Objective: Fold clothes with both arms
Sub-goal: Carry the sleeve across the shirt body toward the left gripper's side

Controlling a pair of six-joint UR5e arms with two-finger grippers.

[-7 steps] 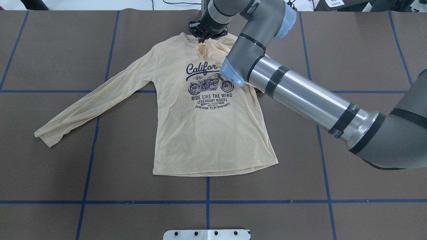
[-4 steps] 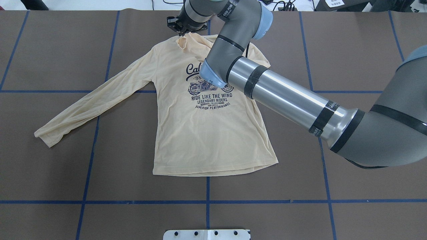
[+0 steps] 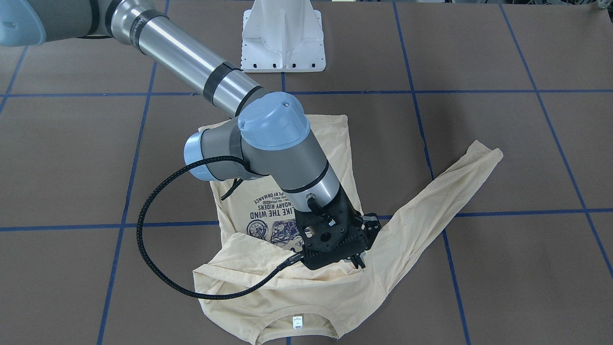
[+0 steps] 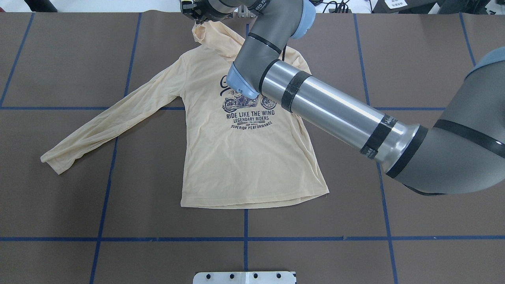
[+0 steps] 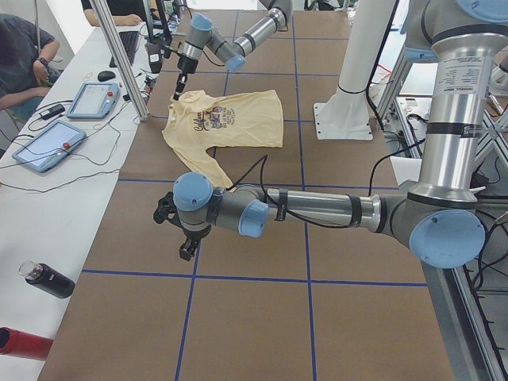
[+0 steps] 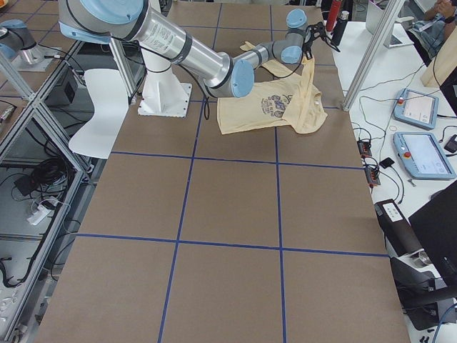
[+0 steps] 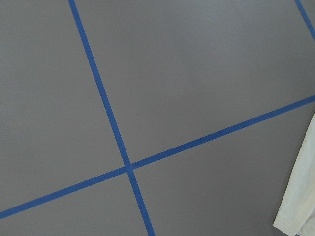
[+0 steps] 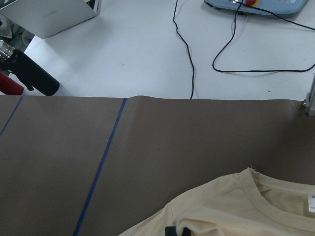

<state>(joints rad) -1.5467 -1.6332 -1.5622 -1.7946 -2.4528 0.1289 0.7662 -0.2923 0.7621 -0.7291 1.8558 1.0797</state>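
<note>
The clothes are one cream long-sleeved T-shirt [image 4: 244,157] with a navy motorcycle print, lying print up on the brown table. One sleeve [image 4: 106,122] is spread out to the left. My right gripper [image 4: 197,14] is at the far edge, above the shirt's right shoulder. It is shut on a pinch of cream fabric, lifted into a peak. The front view shows the same gripper [image 3: 357,261] holding that fold above the collar and its white label [image 3: 297,322]. My left gripper [image 5: 185,246] hovers over bare table, away from the shirt; I cannot tell its state.
The white pedestal base [image 3: 283,38] stands at the near middle edge. A black cable [image 3: 143,249] loops off the right wrist over the table. Past the far edge, a white bench holds tablets [image 5: 49,145] and bottles [image 5: 48,279], with a person [image 5: 20,55] seated there.
My right gripper has moved left and toward the far edge with the pinched fabric, dragging it from the neckline out past the shirt's right shoulder. The body and the spread sleeve lie as before.
</note>
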